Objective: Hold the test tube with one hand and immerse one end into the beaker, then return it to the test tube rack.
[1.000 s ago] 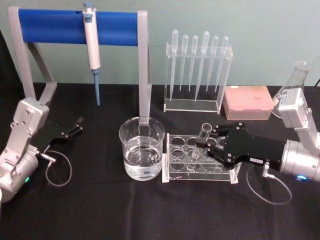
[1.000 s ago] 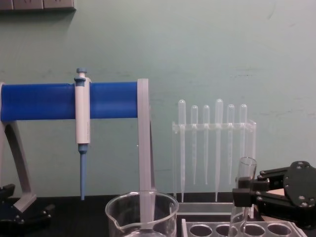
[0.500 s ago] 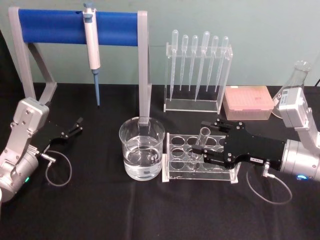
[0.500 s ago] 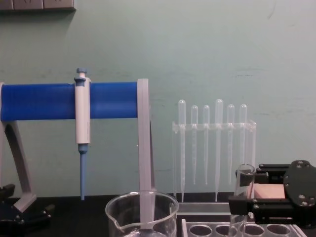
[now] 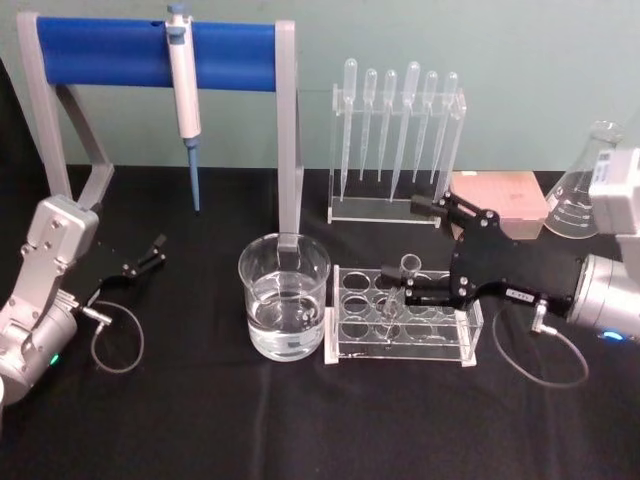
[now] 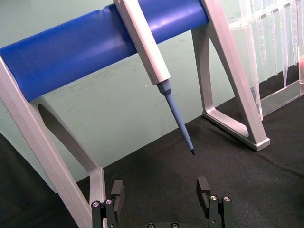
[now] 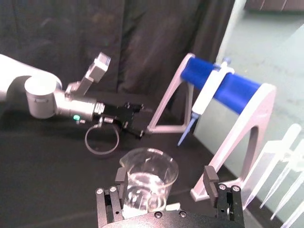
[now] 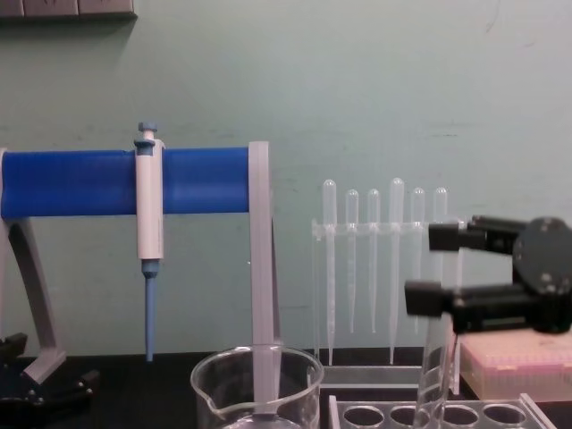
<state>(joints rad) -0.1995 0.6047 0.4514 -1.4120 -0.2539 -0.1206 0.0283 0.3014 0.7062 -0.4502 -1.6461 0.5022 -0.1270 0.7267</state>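
Note:
The test tube (image 5: 404,285) stands tilted in a hole of the clear rack (image 5: 345,350), just right of the beaker (image 5: 284,300), which holds water. My right gripper (image 5: 398,251) is open wide: one finger hangs above and behind the tube's mouth, the other lies close beside the tube. In the chest view the tube (image 8: 434,366) rises from the rack (image 8: 465,416) under the right gripper (image 8: 419,265). The right wrist view looks past the gripper (image 7: 166,174) at the beaker (image 7: 148,178). My left gripper (image 5: 150,255) rests open at the far left, also seen in its wrist view (image 6: 160,186).
A grey stand with a blue bar (image 5: 110,52) carries a pipettor (image 5: 183,90) behind the beaker. A clear holder with several plastic pipettes (image 5: 395,140), a pink tip box (image 5: 500,195) and a glass flask (image 5: 580,195) stand at the back right.
The right gripper lowered the test tube into the rack, then opened wide and drew up and back to the right. The tube stays in the rack. The left arm has not moved.

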